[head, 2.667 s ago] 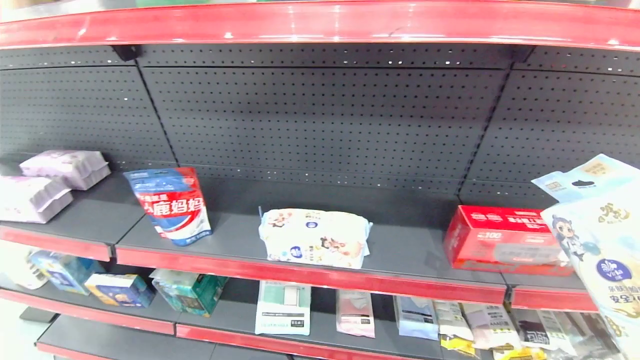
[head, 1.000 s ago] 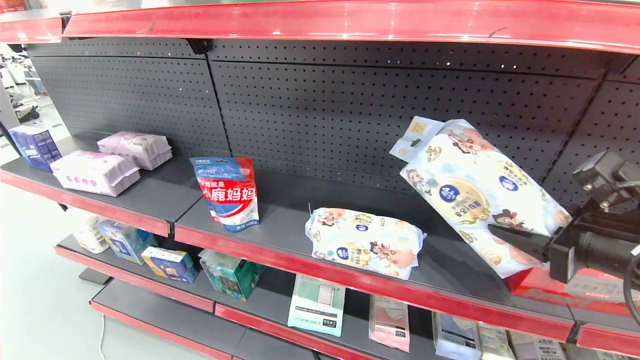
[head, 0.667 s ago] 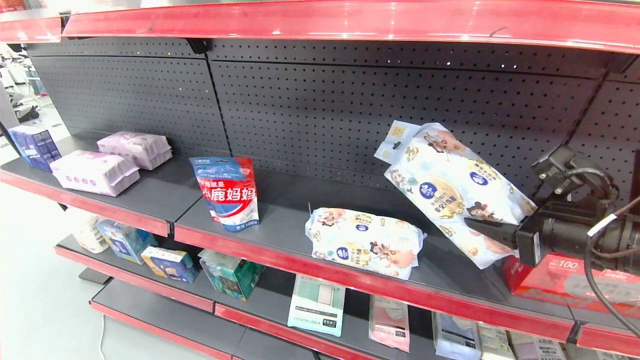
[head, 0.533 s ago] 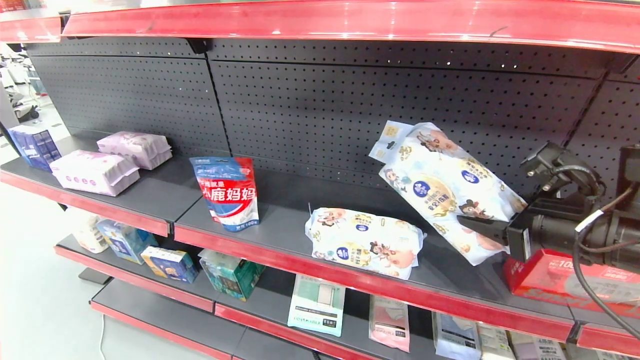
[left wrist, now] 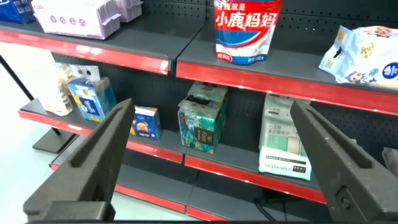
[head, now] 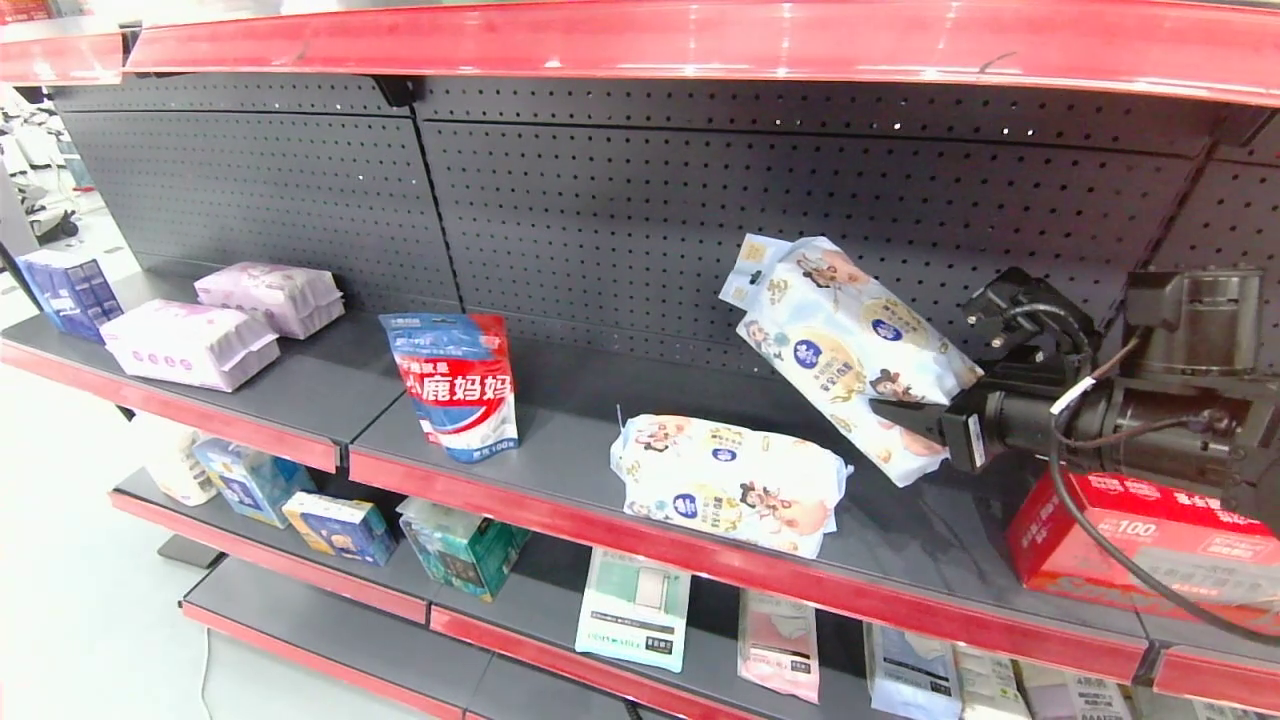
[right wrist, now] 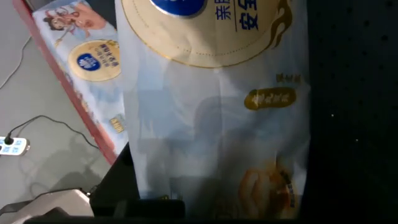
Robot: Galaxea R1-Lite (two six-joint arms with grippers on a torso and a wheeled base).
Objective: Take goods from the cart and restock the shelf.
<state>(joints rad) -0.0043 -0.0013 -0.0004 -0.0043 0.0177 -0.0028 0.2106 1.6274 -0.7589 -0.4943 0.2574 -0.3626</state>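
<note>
Cartoon-print pack (head: 845,345) is held tilted above the shelf (head: 570,400), clamped in the right gripper (head: 892,415) fingers, beside a matching pack (head: 730,485). Set-down is not yet done. Left gripper (left wrist: 211,109) fingers are spread, empty.

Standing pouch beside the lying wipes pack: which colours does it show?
The pouch is blue, red and white; head view shows it best.
</note>
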